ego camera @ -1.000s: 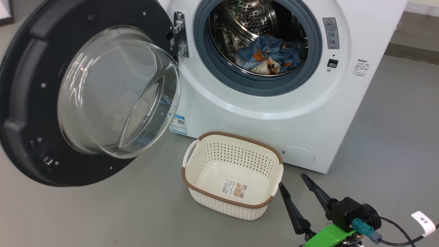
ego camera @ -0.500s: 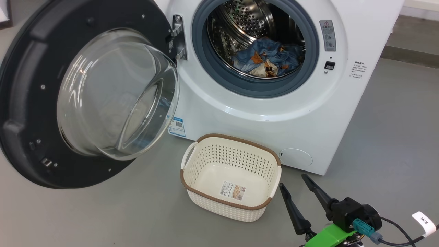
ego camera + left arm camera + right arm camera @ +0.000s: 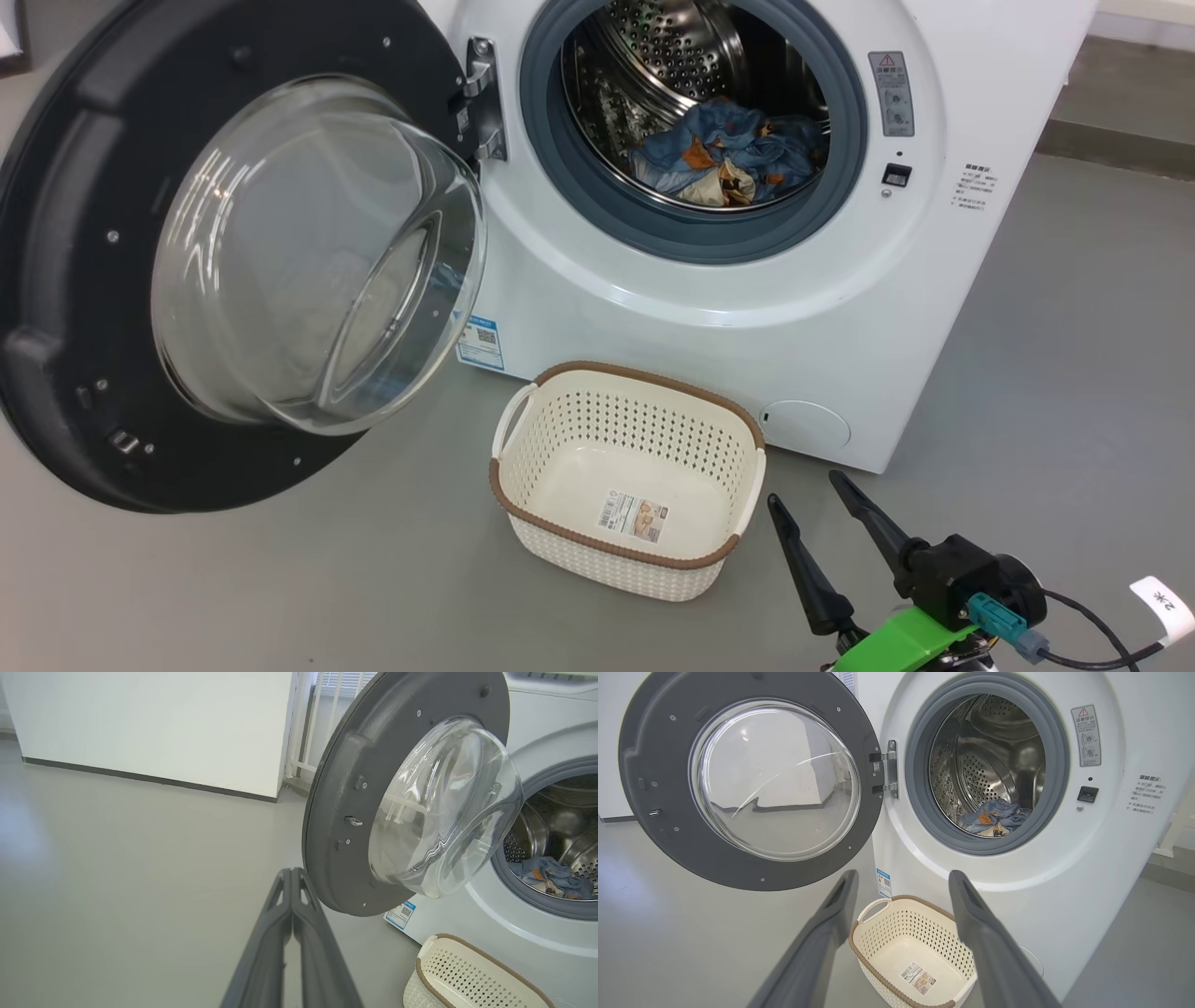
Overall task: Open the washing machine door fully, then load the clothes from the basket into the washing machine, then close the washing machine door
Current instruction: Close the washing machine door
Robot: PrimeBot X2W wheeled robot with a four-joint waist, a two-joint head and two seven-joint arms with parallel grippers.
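While the door (image 3: 84, 280) stands wide open at the left, the clothes (image 3: 728, 154) lie inside the washing machine (image 3: 747, 345), with the basket (image 3: 644, 373) on the floor (image 3: 280, 579) just before it. The right claw (image 3: 803, 488) hangs released near the basket, and the left claw (image 3: 292, 871) is clenched beside the door's rim.

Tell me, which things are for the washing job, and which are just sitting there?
For the job: washing machine, door, clothes in the drum, empty basket.
Just there: blue sticker, warning label, round cap.
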